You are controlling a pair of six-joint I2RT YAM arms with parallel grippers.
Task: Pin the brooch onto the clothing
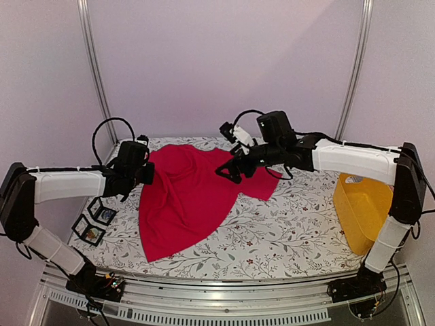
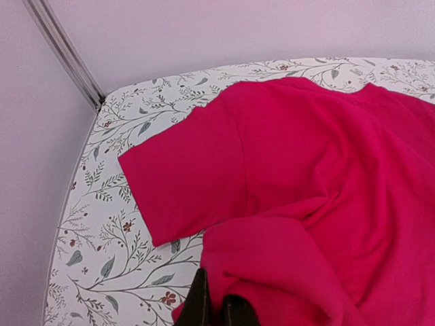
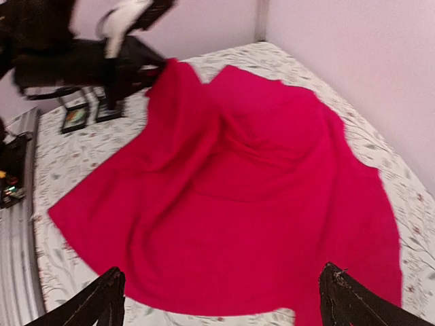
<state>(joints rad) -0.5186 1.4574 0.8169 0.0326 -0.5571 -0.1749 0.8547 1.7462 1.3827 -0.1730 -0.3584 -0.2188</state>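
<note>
Right, the red T-shirt (image 1: 187, 197) lies spread across the floral-clothed counter (image 1: 285, 224). It is soft matte fabric, rumpled into loose folds, with its broad hem nearest the arm bases. My left end effector (image 2: 219, 307) is closed tight on a bunched edge near one sleeve and lifts it slightly, I'd judge to anchor the cloth so it won't slide. My right end effector (image 3: 221, 285) hangs over the shirt with its fingers spread wide and nothing between them. I can't spot the brooch. It may be in the small dark-framed boxes (image 1: 95, 221) left of the shirt, but I can't tell.
</note>
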